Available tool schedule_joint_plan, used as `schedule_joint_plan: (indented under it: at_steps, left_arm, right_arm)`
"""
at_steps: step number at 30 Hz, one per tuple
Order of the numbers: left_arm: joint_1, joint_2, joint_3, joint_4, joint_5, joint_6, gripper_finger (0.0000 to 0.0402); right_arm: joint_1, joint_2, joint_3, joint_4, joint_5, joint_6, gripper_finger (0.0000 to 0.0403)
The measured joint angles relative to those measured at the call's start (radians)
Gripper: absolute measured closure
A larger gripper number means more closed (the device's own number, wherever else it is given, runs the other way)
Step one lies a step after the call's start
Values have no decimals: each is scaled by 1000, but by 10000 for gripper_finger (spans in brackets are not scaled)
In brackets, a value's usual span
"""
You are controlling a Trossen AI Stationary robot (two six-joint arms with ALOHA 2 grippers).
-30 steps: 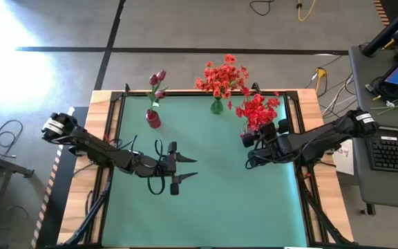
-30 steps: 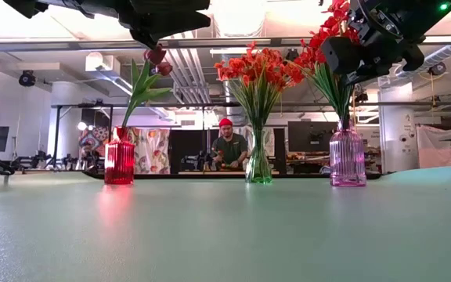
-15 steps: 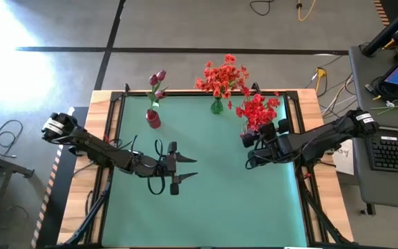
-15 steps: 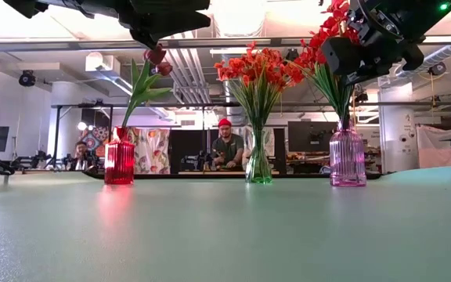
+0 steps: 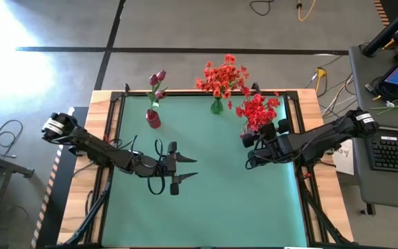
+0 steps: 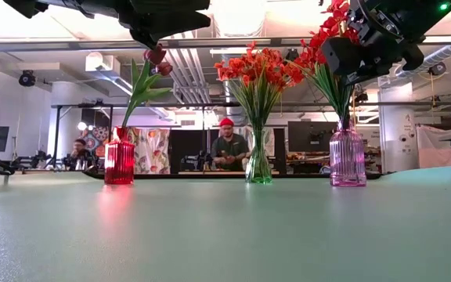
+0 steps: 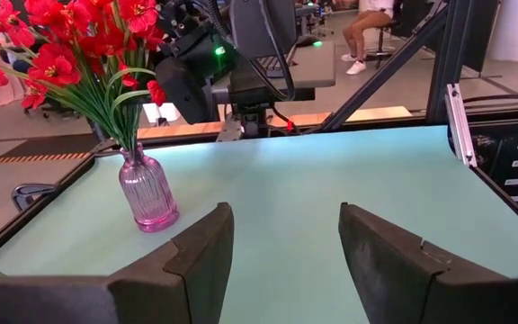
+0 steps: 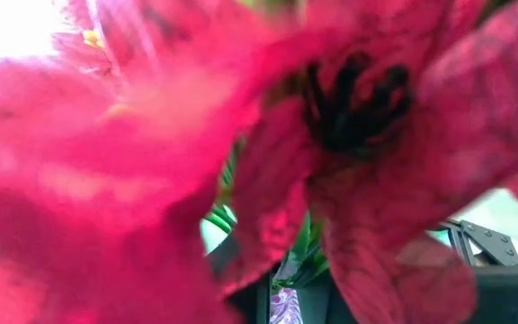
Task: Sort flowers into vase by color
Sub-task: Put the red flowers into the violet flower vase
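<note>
Behind the table [image 6: 210, 227], a second seated person [image 6: 79, 154], newly visible.

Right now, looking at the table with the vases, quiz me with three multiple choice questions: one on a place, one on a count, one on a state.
1. Where is the right gripper?
A. at the bright red flowers in the pink vase
B. over the red vase
C. off the table

2. How many vases hold flowers?
A. one
B. two
C. three

3. The left gripper is:
A. holding a stem
B. open and empty
C. shut

Answers: 1 A, high view shows it beside those blooms. 2 C, low view shows red, green, pink. 3 B, its fingers stand apart over bare mat.
</note>
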Motion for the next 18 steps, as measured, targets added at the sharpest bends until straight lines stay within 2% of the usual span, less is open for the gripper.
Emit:
schedule_joint_plan:
  at_steps: [18]
  left_arm:
    - [0, 0, 0, 0, 0, -5, 212]
  right_arm:
    - [0, 0, -8, 1, 0, 1, 385]
